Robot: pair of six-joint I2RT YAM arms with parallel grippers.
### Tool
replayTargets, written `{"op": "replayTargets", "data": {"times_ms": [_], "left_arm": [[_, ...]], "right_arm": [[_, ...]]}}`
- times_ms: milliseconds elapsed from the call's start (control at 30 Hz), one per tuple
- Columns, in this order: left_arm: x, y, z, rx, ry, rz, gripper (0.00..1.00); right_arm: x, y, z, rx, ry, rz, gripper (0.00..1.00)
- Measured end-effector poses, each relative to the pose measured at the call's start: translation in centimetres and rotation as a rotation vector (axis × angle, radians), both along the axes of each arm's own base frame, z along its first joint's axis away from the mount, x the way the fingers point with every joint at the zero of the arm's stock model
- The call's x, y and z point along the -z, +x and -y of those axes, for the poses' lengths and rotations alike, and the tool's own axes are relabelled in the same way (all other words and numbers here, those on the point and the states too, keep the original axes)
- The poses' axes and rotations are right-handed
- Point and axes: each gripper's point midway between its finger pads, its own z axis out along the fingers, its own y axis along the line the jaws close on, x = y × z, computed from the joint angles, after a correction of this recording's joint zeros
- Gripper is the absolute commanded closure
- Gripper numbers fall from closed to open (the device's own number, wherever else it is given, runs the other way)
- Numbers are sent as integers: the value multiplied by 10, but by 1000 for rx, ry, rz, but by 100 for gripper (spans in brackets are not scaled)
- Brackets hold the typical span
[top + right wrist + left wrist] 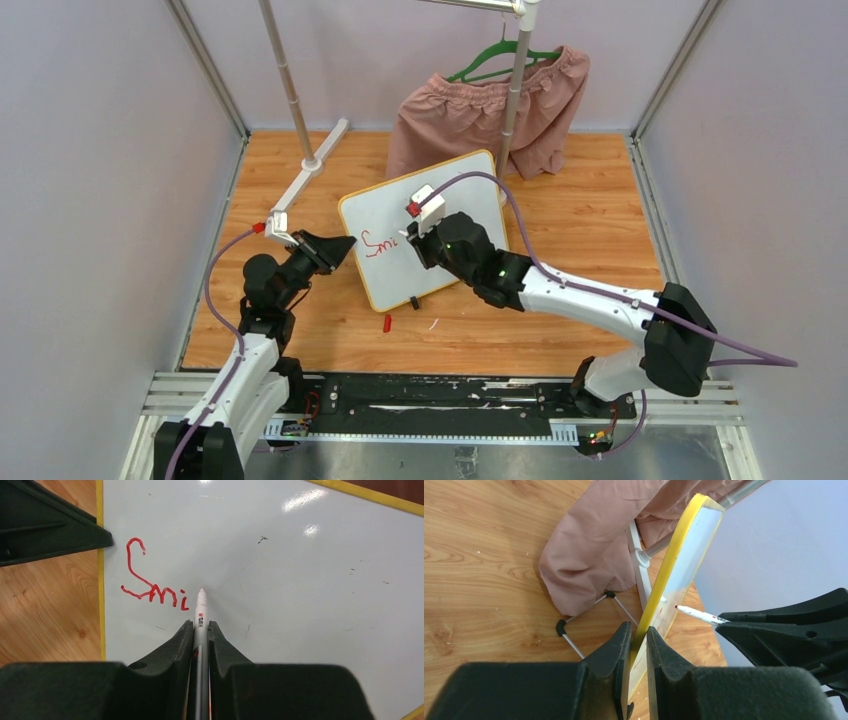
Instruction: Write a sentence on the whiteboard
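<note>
The left gripper [639, 632] pinches the whiteboard [674, 555] at its edge. The right gripper [200, 626] is closed on a marker [201, 605] beside red letters "Smi" [150, 587]; pink shorts [490, 110] hang behind.

- A light wood-grain tabletop [590, 240] formed the floor.
- Plain pale-grey panel walls [100, 150] enclosed three sides.
- A silver metal garment rack [288, 85] stood at the rear.
</note>
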Motion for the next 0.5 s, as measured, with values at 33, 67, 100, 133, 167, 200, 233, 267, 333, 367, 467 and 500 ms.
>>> {"op": "replayTargets", "data": {"times_ms": [33, 67, 100, 133, 167, 200, 233, 267, 333, 367, 467, 500], "left_arm": [[0, 0, 0, 0, 0, 0, 100], [0, 0, 0, 0, 0, 0, 100], [0, 0, 0, 0, 0, 0, 100], [0, 0, 0, 0, 0, 0, 100], [0, 0, 0, 0, 0, 0, 100], [0, 0, 0, 0, 0, 0, 100], [0, 0, 0, 0, 0, 0, 100], [0, 0, 0, 0, 0, 0, 100], [0, 0, 0, 0, 0, 0, 100], [0, 0, 0, 0, 0, 0, 100], [0, 0, 0, 0, 0, 0, 100], [0, 0, 0, 0, 0, 0, 100]], "right_arm": [[-1, 1, 0, 1, 3, 2, 100], [-3, 2, -1, 3, 5, 3, 100], [-3, 3, -1, 4, 7, 4, 100], [-4, 3, -1, 5, 8, 4, 100], [-4, 4, -1, 6, 8, 5, 100], [-5, 4, -2, 6, 9, 5, 100], [-5, 5, -3, 7, 10, 6, 100], [-6, 6, -3, 7, 11, 6, 100], [-7, 7, -5, 7, 12, 7, 100], [-7, 7, -5, 8, 12, 7, 100], [-6, 8, -6, 8, 9, 5, 100], [-5, 8, -6, 8, 8, 4, 100]]}}
